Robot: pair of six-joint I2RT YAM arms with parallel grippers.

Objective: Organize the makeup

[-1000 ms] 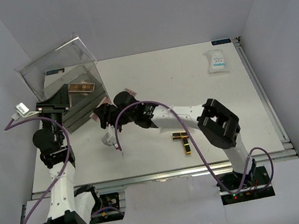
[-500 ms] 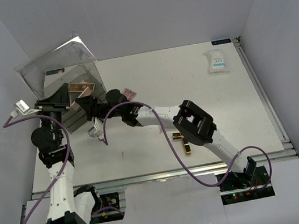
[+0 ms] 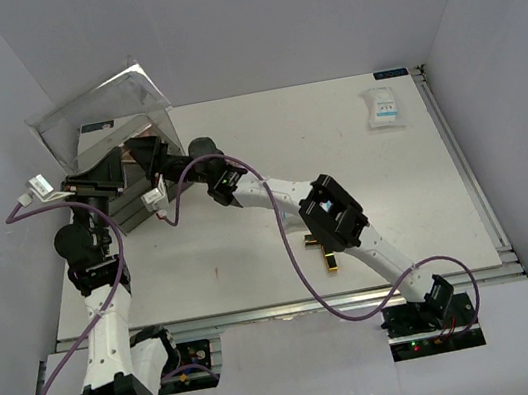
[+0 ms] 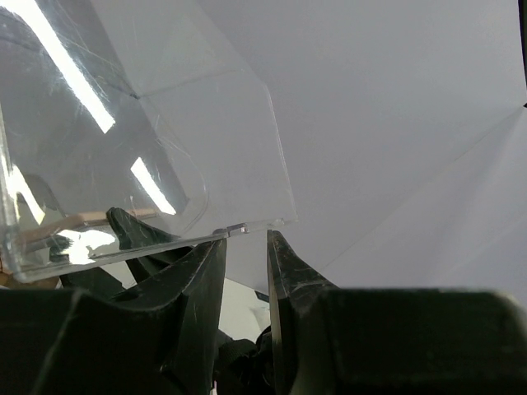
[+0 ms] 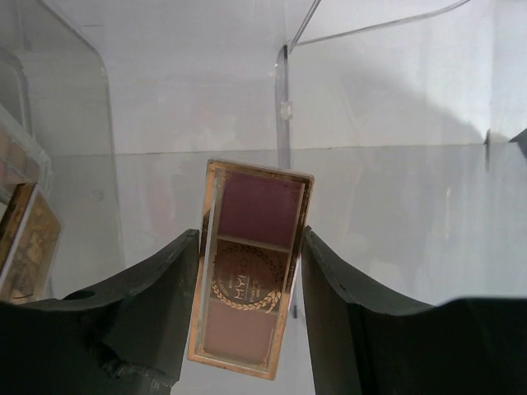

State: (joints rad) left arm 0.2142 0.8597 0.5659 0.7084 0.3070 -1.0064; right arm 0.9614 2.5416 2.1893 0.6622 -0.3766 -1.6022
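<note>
While right arm [image 3: 274, 196] stretches far left, right end effector [image 5: 249, 247] gripping palette [image 5: 255, 202]

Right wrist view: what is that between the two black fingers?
A long pink-brown eyeshadow palette, gripped between the fingers, as the right wrist view shows.
</note>
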